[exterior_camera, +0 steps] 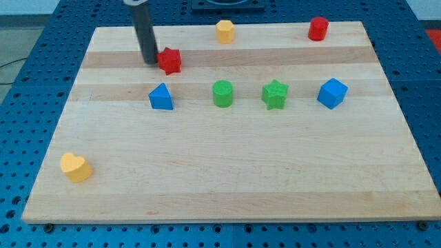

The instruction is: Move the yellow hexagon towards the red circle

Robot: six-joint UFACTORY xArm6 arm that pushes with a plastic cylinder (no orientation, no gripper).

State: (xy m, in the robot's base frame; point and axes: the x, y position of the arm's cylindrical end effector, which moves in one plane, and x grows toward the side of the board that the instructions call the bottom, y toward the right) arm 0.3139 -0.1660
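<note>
The yellow hexagon [224,31] sits near the top edge of the wooden board [227,179], a little left of the frame's middle. The red circle [318,29], a short round block, stands in the same top row, well apart to the hexagon's right, near the upper right corner of the board.

Eight blocks lie on the board in all: two yellow, two red, two blue and two green — counted out, they are the yellow hexagon, a yellow heart [75,167], the red circle, a red star [169,60], a blue triangle-like block [160,97], a blue cube [332,93], a green cylinder [222,94] and a green star [274,94], which makes eight.

My tip [149,61] rests in the upper left of the frame, touching or just beside the red star on its left side. The hexagon lies up and to the right of the tip, apart from it, with the red star between them. The rod has no jaws to open or close.

The blue triangle, green cylinder, green star and blue cube form a row across the middle. The yellow heart sits alone at the lower left.
</note>
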